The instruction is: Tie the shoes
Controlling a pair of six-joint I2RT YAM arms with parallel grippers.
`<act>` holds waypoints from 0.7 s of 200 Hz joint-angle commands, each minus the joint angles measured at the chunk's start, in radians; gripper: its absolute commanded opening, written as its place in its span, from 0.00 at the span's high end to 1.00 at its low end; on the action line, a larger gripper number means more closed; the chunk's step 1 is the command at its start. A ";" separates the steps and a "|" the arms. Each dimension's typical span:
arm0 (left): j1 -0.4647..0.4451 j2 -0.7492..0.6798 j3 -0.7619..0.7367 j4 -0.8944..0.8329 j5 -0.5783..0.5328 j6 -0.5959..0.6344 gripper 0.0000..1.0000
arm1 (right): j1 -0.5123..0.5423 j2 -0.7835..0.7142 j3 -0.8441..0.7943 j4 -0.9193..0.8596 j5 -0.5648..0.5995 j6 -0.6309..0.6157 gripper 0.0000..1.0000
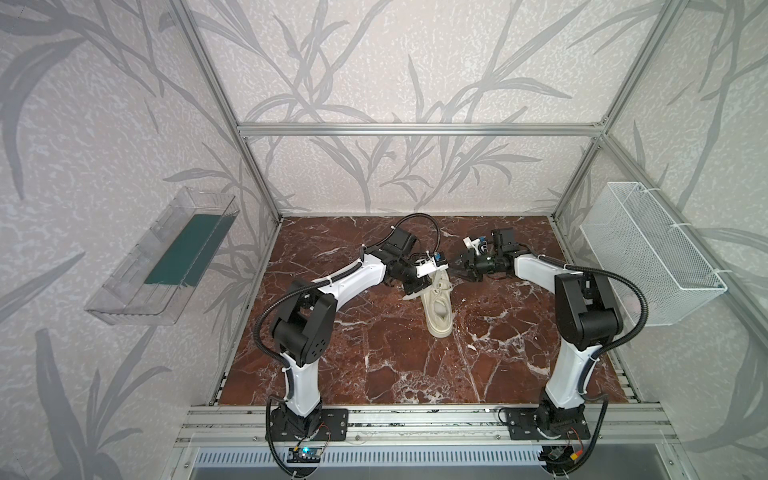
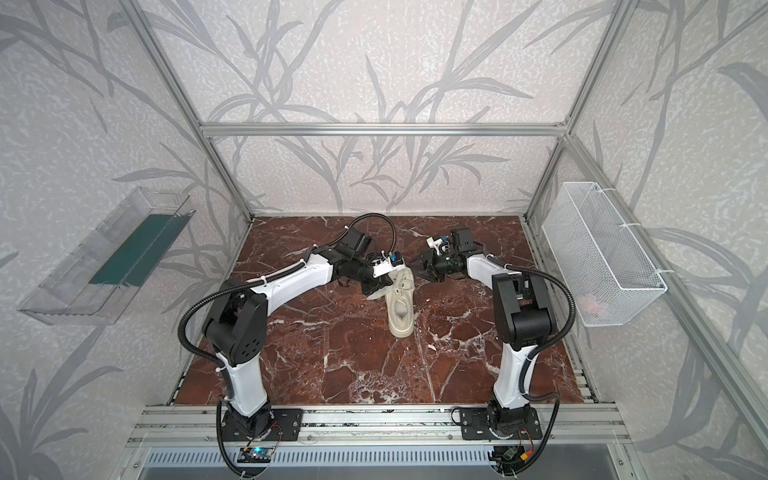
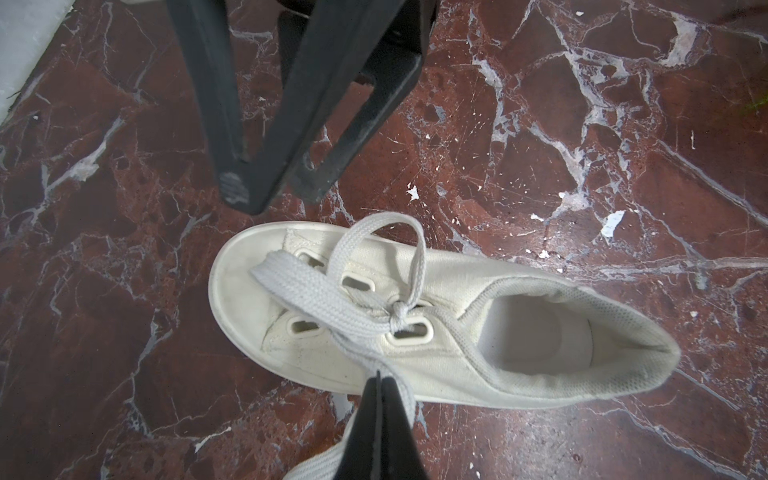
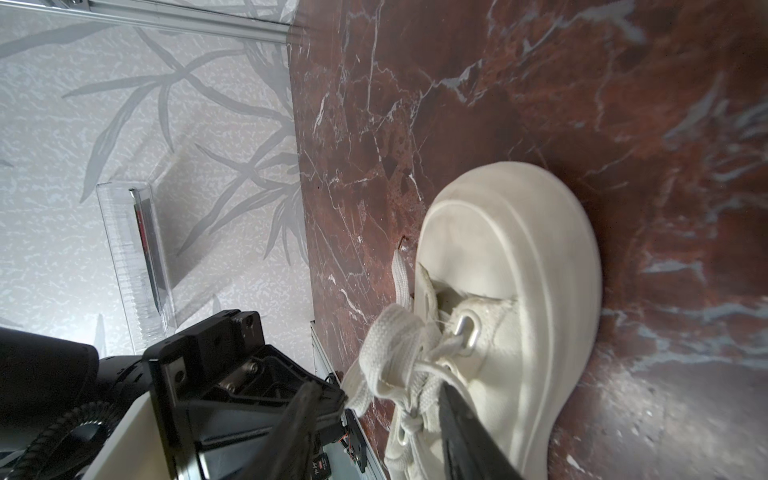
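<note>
The shoes are one cream sneaker (image 1: 439,309) (image 2: 401,309) standing on the red marble table, heel toward the arms' bases. Its flat laces meet in a small knot (image 3: 397,312), with a loop (image 3: 415,253) lying over the toe. My left gripper (image 3: 380,376) (image 1: 415,289) is shut on a lace strand that runs from the knot. My right gripper (image 4: 376,411) (image 1: 458,272) stands open at the toe end. Its fingers (image 4: 455,411) are short of the lace bundle (image 4: 395,353), with nothing between them. Those fingers (image 3: 235,187) also show in the left wrist view.
A clear plastic bin (image 1: 162,257) hangs on the left wall and a white wire basket (image 1: 652,253) on the right wall. Aluminium frame posts (image 1: 257,174) stand at the table's back corners. The marble tabletop (image 1: 395,365) stretches toward the arms' bases.
</note>
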 commanded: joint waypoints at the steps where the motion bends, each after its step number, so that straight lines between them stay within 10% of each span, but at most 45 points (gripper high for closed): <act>1: -0.004 0.017 0.036 -0.043 0.020 0.038 1.00 | -0.018 -0.060 -0.044 0.019 0.001 0.003 0.52; 140: -0.006 0.028 0.047 -0.038 0.023 0.026 1.00 | -0.022 -0.044 -0.312 0.291 -0.054 0.099 0.93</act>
